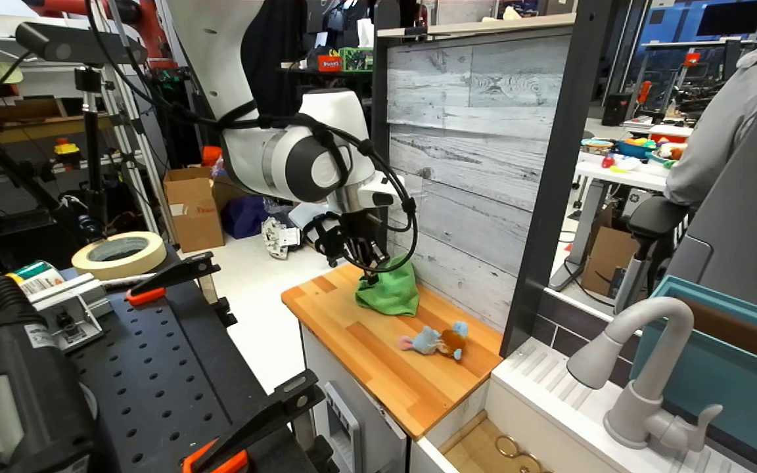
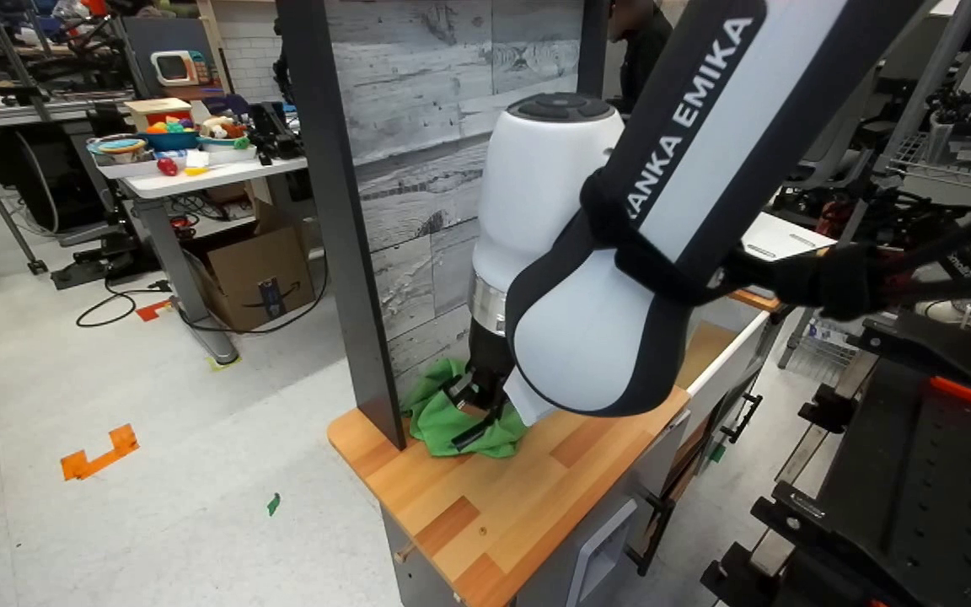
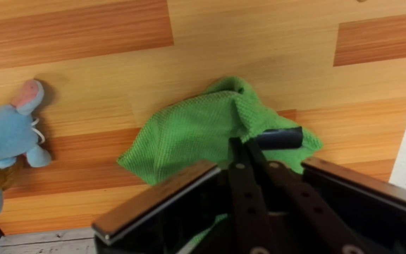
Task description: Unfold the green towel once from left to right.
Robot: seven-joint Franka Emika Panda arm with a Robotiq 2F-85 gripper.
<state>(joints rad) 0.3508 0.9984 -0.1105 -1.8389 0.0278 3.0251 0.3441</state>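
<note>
Green towel (image 3: 189,134) rumpled on bench (image 1: 352,332) w/ gripper (image 3: 244,141) pinching its ridge, prob. for unfolding. Plush toy (image 3: 7,135) lies apart, prob. leaving room.

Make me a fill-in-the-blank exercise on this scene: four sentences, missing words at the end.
The towel on the wooden countertop is colored ____.
In the wrist view, the plush toy lies at the picture's ____ edge.
Of the towel and plush toy, the pincer is nearer the ____.
The only complete word printed on the arm reads ____.
Missing words: green; left; towel; EMIKA.
</note>
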